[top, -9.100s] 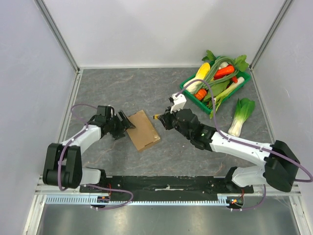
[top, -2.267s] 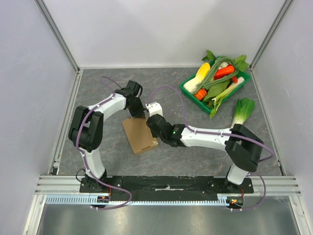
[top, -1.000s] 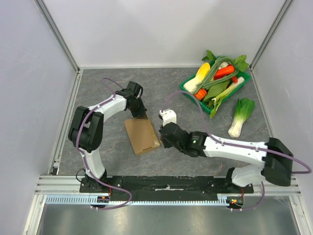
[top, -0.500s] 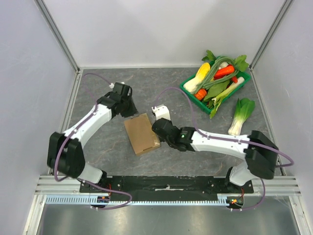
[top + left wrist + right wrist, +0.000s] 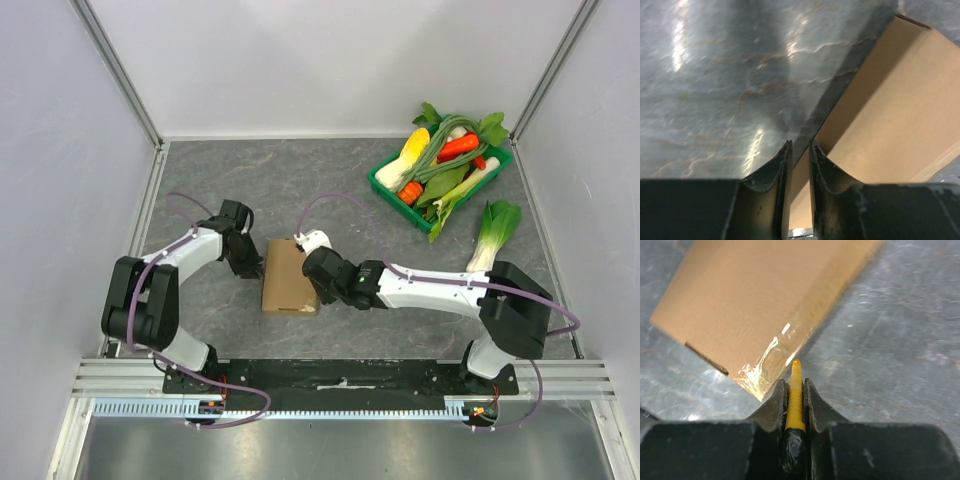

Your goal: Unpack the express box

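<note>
Left gripper [image 5: 799, 144]: my jaws narrowly apart, nothing between, beside express box [image 5: 285, 285] edge. Right gripper [image 5: 794, 382]: my jaws clamped on yellow cutter [image 5: 795, 397], tip at taped box corner. Box flat on grey table [image 5: 300, 190], between both.

Top cam sits high behind the arm bases [image 5: 490, 362] and looks down on the whole grey marbled tabletop [image 5: 300, 180], far enough out that the flat brown cardboard box [image 5: 288, 277] is a small patch, with the green plastic vegetable tray [image 5: 381, 186] well off to the box's far right. Left wrist cam rides low and super close on the box's left side, peering past the left gripper [image 5: 800, 143] along the box's edge. Right wrist cam is equally tight on the box's right side, looking down the right gripper [image 5: 794, 381] and its yellow ribbed tool [image 5: 796, 395] at a taped corner. All three share the box.
</note>
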